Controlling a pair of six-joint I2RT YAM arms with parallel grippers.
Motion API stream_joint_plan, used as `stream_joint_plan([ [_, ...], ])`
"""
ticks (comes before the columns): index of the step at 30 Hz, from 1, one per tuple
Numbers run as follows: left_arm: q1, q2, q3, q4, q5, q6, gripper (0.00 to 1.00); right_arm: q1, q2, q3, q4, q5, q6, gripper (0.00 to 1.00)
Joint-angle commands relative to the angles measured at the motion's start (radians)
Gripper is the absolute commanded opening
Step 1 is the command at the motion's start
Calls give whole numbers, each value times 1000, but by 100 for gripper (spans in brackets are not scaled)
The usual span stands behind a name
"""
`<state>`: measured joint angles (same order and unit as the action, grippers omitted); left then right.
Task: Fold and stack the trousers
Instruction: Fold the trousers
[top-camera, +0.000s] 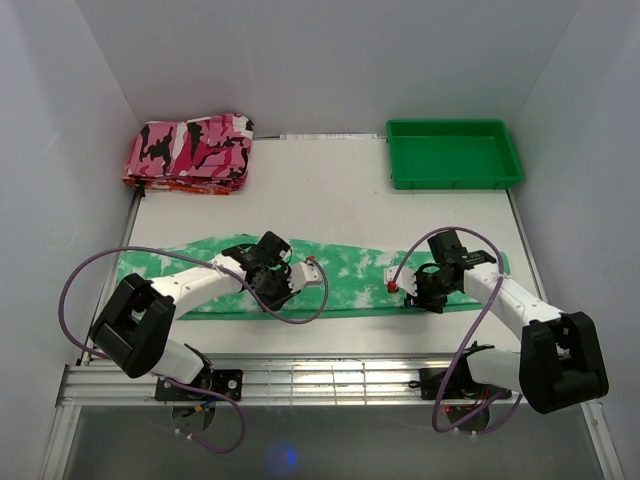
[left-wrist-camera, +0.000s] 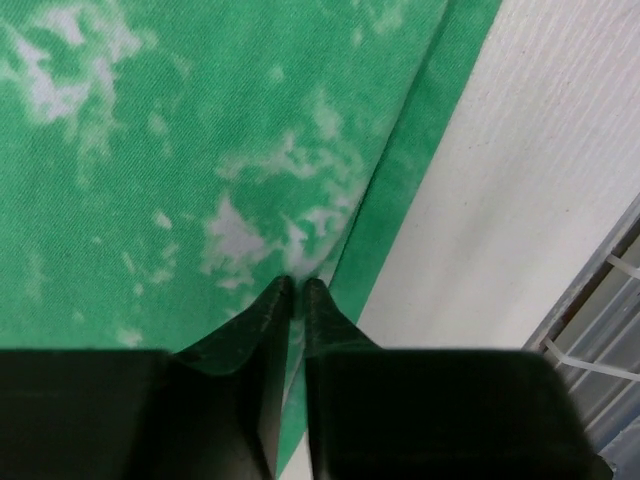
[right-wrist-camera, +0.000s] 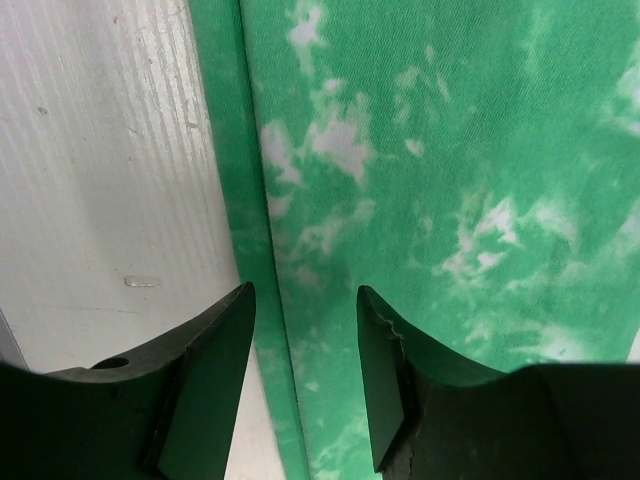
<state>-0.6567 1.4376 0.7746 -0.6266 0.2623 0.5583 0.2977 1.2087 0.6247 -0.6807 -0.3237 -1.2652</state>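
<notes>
here the trousers (top-camera: 350, 272) lie flat in a long band across the white table (top-camera: 330, 200), reaching from under the left gripper (left-wrist-camera: 297, 282) to under the right gripper (right-wrist-camera: 305, 290). the cloth is a soft, finely ribbed weave, bright green with cloudy white blotches, and its near edge shows as a doubled, darker green strip.

in the left wrist view, we see the black wedge-shaped fingers (left-wrist-camera: 250, 330) drawn almost together, with only a thin slit between them. their tips are pressed onto the cloth just inside that edge strip, nipping a small pucker of it. bare table, faintly grooved, lies just to the right of the tips.

in the right wrist view, the jaws stand about half open and hold nothing. the matte black fingers (right-wrist-camera: 215, 340) straddle the edge strip, with cloth ahead and to the right and table to the left.

well beyond the left gripper sits a folded pink, black and white camouflage cloth (top-camera: 190, 150). well beyond the right gripper is a rigid green plastic tray (top-camera: 455, 184), rectangular with raised walls.
</notes>
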Motion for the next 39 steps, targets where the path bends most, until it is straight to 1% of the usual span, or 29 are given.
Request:
stream_joint_plan([
  [1,11,-22,6,-1,-12,14,19,3,-3,-5,-22,3,-51,51],
  [3,12,-19,5,2,-11,14,12,1,2,-13,-17,8,-63,51],
  [4,14,-14,8,2,-9,15,3,0,3,-16,-17,9,-72,51],
  [5,17,-13,9,1,-8,11,1,-5,5,-17,-16,11,-77,51],
  [8,23,-14,17,-4,3,9,0,-9,12,-26,-5,14,-89,51],
  [11,25,-19,22,-12,14,11,0,-11,26,-22,15,12,-74,48],
  [14,26,-23,25,-19,21,11,0,-12,38,-5,18,9,-69,39],
  [15,26,-25,23,-19,23,9,0,-17,40,0,18,9,-69,35],
  [17,28,-31,22,-21,22,9,0,-20,41,12,17,8,-68,34],
  [19,28,-32,20,-21,25,9,0,-23,43,21,13,8,-63,34],
  [26,32,-37,17,-25,26,15,0,-35,71,79,-36,-20,-69,47],
  [34,39,-36,22,-30,35,18,0,-55,117,127,-92,-51,-108,46],
  [39,43,-29,20,-30,40,20,0,-57,146,141,-137,-57,-131,51],
])
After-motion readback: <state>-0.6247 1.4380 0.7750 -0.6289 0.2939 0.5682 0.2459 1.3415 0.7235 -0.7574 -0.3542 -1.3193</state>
